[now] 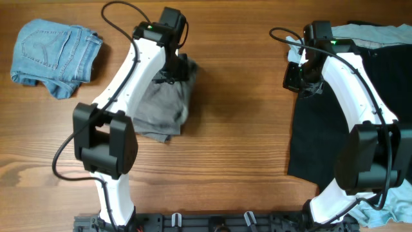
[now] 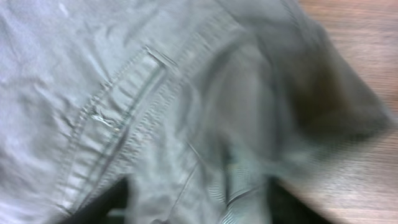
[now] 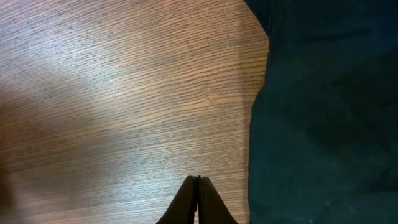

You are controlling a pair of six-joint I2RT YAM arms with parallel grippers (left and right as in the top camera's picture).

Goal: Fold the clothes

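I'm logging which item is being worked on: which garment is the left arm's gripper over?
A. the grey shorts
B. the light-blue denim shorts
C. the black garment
A: the left gripper is on the grey shorts, whose stitched seam fills the left wrist view. The denim shorts lie apart, and the black garment lies by the right arm.

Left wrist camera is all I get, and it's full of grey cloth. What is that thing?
Observer: From above it's grey shorts, bunched in a heap on the wooden table.
Operator: Are there more clothes?
Observer: Yes, blue jean shorts lie at the far left corner, apart from the heap.
Operator: What's the other arm doing?
Observer: The right gripper is shut over bare wood, just beside a big black garment.
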